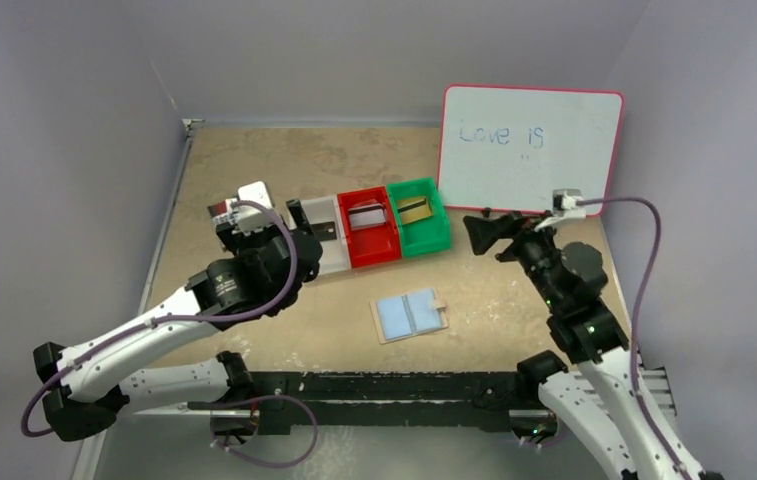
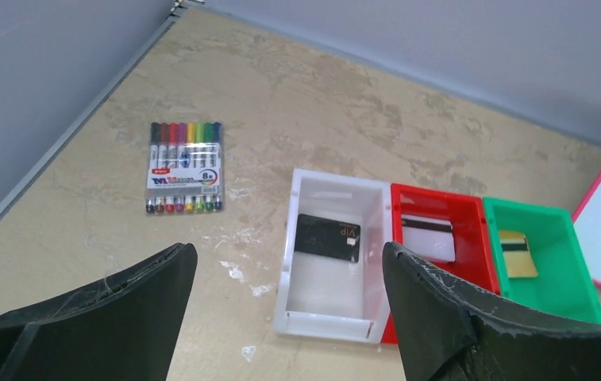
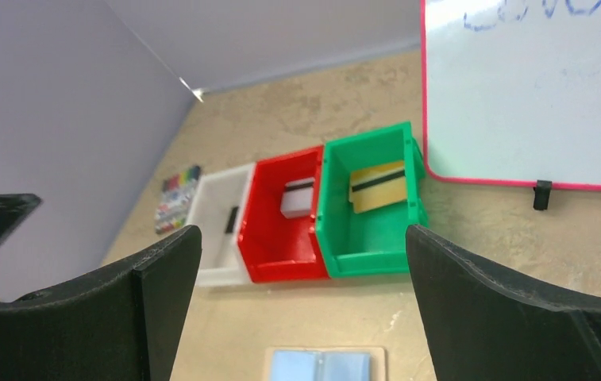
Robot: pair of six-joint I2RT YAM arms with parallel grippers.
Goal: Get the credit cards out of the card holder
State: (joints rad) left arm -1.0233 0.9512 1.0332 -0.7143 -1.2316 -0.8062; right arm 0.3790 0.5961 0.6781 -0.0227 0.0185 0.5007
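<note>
Seen from the top camera, the beige bifold card holder (image 1: 411, 315) lay opened flat on the mottled tan desk (image 1: 254, 160). Its pale blue inside faced up, near the front edge between the two arms and well apart from both. No card showed in it. Behind it three small plastic bins stood touching in a row: a white bin (image 1: 332, 262), a red bin (image 1: 374, 258) and a green bin (image 1: 426, 242). The white left arm (image 1: 144, 335) reached towards the white bin, and its fingertips showed past the wrist. The black right fingers (image 1: 482, 231) hung near the green bin, in front of a pink-framed whiteboard (image 1: 531, 150).

From the left wrist, the left fingers (image 2: 122, 317) stood wide apart with nothing between them, above the white bin. The black credit card (image 2: 327, 236) lay inside that bin. The silver-grey credit card (image 2: 428, 236) was in the red bin and the gold credit card (image 2: 517, 254) in the green one. A pack of coloured markers (image 2: 184, 167) lay apart to the left.

From the right wrist, the right fingers were also spread wide and empty, facing the green bin. The gold card seemed propped against its far wall.

The job looked finished, so the main risk was probably in pulling the arms back. A low left wrist could catch the white bin's rim and shove the whole touching row. The right arm's looping cable or elbow could knock the whiteboard over onto the bins.
</note>
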